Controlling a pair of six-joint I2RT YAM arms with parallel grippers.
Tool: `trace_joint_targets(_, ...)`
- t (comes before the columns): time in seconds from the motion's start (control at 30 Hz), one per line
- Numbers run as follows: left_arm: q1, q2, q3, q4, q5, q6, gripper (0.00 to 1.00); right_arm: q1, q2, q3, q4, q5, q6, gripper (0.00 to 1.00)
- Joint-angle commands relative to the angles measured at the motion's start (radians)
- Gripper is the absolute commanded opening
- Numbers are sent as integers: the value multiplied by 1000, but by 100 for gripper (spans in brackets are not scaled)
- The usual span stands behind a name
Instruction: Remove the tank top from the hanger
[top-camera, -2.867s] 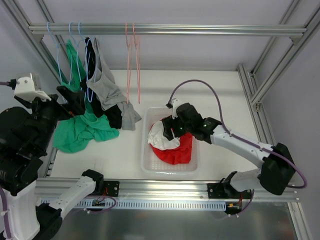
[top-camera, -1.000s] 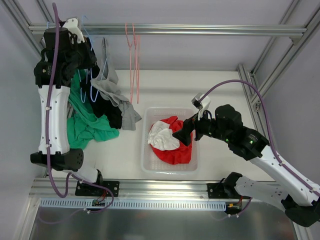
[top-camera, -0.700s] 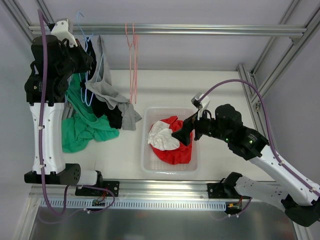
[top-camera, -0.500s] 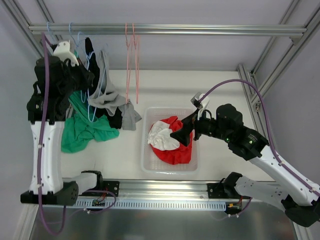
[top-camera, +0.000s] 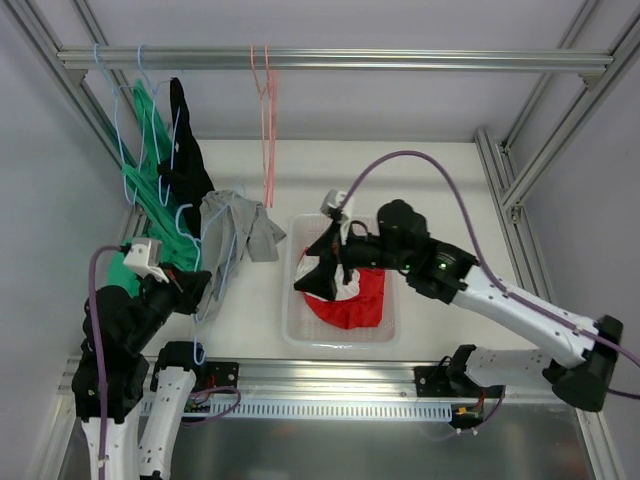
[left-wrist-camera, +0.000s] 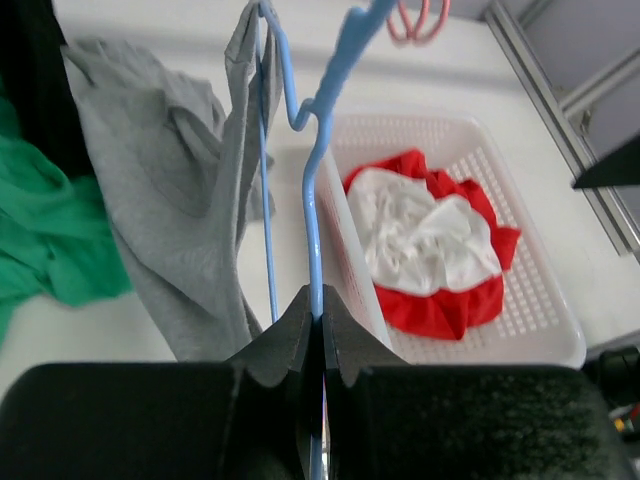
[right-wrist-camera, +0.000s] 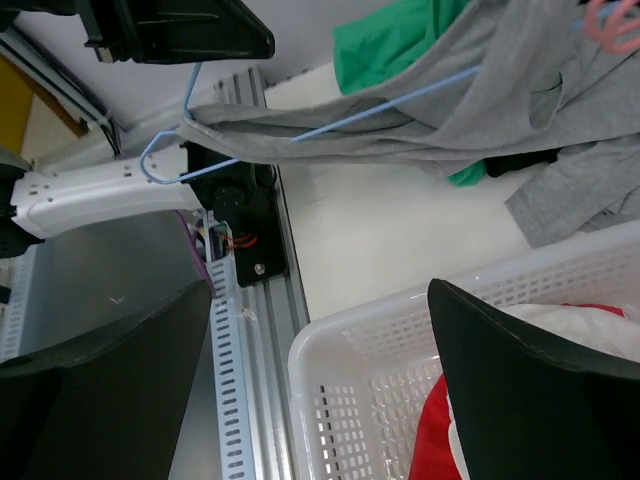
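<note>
Clamping the wire of the blue hanger (left-wrist-camera: 314, 240), the left tool (left-wrist-camera: 315, 320) sits nearest us, low at the front left, its jaws pressed together on that wire. We see the grey tank top (left-wrist-camera: 170, 200) hung on the hanger, its body trailing down and back toward the tabletop (top-camera: 440, 180); whether it rests there we cannot quite tell. Just beyond, to its right, stands the basket (left-wrist-camera: 545, 300) holding a red cloth (left-wrist-camera: 440, 310) and a white cloth (left-wrist-camera: 420, 230). The right tool (top-camera: 322, 262) hovers over the basket's left part, jaws wide apart, holding nothing. Farthest back, from the rail (top-camera: 400, 58), hang a green top (top-camera: 145, 160), a black top (top-camera: 185, 140) and two pink hangers (top-camera: 267, 130).
</note>
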Motion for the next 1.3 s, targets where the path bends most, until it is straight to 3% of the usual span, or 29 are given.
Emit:
trace_joint_targets(0.0,9,-126,-99,-11,146,-85,0,81,133,133,73,71,-73,94)
trace_joint_targets(0.1,7,-283,-122,-17,163,-120,0,118,276,251,64,159,-106,89)
trace_joint_targets(0.3,3,-294,-142,-23,250,-194,0,127,514,422,12,275,-135,82)
trace_joint_targets(0.63,-16,-331,-135,-40,265,-214,0,128,606,432,64,449,-200,70)
trace_joint_targets(0.73,-20,-326,-119,-46,259,-211,0,128,618,431,66,449,-206,58)
trace_joint_targets(0.83,-22,-323,-113,-51,247,-206,0,127,618,428,64,443,-203,37)
trace_joint_targets(0.87,-22,-322,-110,-54,244,-203,0,128,609,426,64,443,-203,10)
trace_joint_targets(0.9,-23,-320,-106,-57,239,-200,0,130,602,419,70,449,-200,0)
trace_joint_targets(1.03,-36,-311,-55,-89,195,-154,0,128,536,394,73,452,-191,0)
trace_joint_targets(1.2,-69,-318,-21,-120,172,-99,0,115,451,382,72,622,-204,0)
trace_joint_targets(1.27,-80,-325,-18,-120,179,-83,0,90,453,397,66,615,-194,0)
